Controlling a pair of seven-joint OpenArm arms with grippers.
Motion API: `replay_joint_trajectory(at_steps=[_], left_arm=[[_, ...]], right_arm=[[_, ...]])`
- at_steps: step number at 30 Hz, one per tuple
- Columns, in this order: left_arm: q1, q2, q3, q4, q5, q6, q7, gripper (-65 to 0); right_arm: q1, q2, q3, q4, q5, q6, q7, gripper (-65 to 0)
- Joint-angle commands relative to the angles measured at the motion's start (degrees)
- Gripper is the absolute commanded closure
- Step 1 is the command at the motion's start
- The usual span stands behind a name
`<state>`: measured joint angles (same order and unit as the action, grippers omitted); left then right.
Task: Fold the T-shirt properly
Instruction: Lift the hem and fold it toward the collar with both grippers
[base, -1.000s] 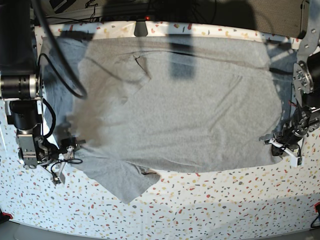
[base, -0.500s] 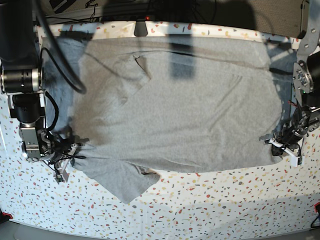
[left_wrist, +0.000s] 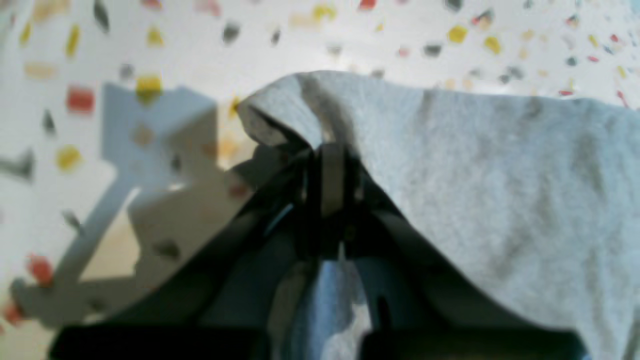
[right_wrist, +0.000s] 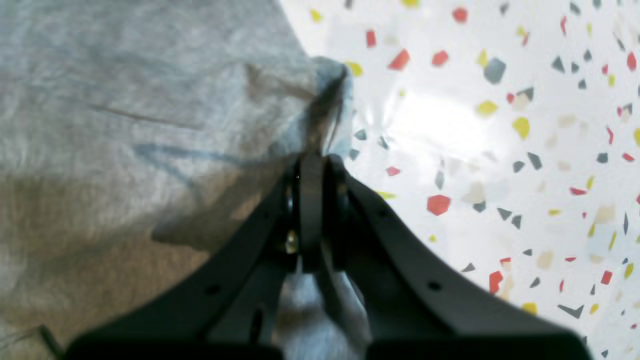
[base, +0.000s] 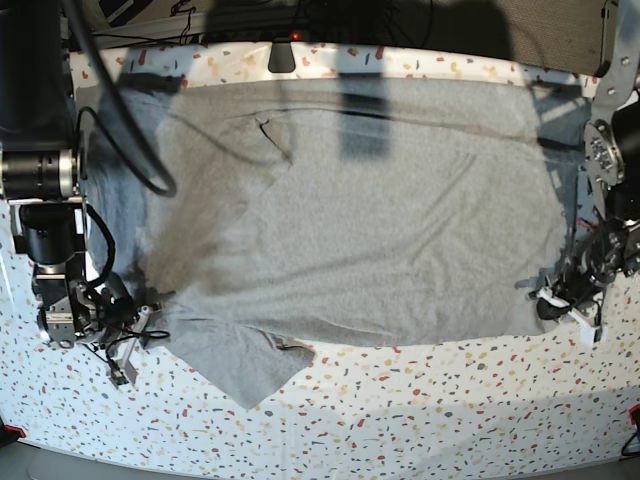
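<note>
left hand (left_wrist: 332, 175): low, clamped on T-shirt (base: 370, 210) corner; right hand (right_wrist: 312, 175): low, pinching opposite corner

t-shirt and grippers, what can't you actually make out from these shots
- T-shirt lettering: none shows in base view; the plain side faces up.
- Left gripper: left wrist view blurred, cloth drapes over its tips.
- Right gripper: tiny in base view, among cables.
- Shirt's far edge: shadowed in base view.
</note>
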<state>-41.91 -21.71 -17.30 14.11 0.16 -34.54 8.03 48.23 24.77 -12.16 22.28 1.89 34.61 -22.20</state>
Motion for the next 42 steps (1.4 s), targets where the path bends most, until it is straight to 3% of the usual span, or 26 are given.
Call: replay_joint_trajectory(at_steps=[1,9,13,15,19,21,25,29,35,42], left_arm=[[-1.9,-0.9,-0.2,2.4,-1.6,-0.2,0.2,0.0],[-1.7,-1.0,-0.2,12.9,-5.6,-0.2,9.4,0.0],[-1.7,-1.0,-0.2,14.9,-6.3,-0.2,10.8,0.0],[-1.7,-1.0,-0.2,14.9,-6.7,-0.2,10.8,0.0],[-0.5,-1.0,-0.2,14.9,-8.0,-0.3,10.9,0.0],[1.1,-1.0,-0.2,15.6,-8.9,-0.3,10.9,0.0],[7.5,-1.0,-0.2,22.4,-12.5,-1.1,12.3,0.0],[17.1,-1.0,-0.2,37.8,-18.6,-0.8,14.8,0.0],[28.4,-1.2,-0.2,57.9,-21.3,7.2,14.7,0.0],[33.6,-1.3,-0.3,67.1,-21.5,8.2,21.5,0.0]], right_arm=[[2.1,0.8,0.1,1.4,1.9,1.1,0.2,0.0],[1.6,1.7,0.2,6.8,9.6,3.6,-5.7,0.0],[-3.1,3.5,0.2,17.2,14.2,3.5,-9.7,0.0],[-6.8,4.7,0.2,24.7,17.0,2.1,-11.6,0.0],[-15.5,8.4,0.2,41.5,21.6,-4.3,-12.8,0.0],[-19.2,9.4,1.0,48.3,20.7,-6.7,-14.2,0.0],[-25.9,9.2,7.0,56.6,20.1,-6.6,-15.3,0.0],[-32.0,9.0,15.5,61.6,22.4,-6.5,-15.3,0.0],[-39.9,9.0,26.1,67.7,22.4,-3.7,-15.4,0.0],[-47.9,9.0,35.8,70.2,26.8,1.3,-16.0,0.0]])
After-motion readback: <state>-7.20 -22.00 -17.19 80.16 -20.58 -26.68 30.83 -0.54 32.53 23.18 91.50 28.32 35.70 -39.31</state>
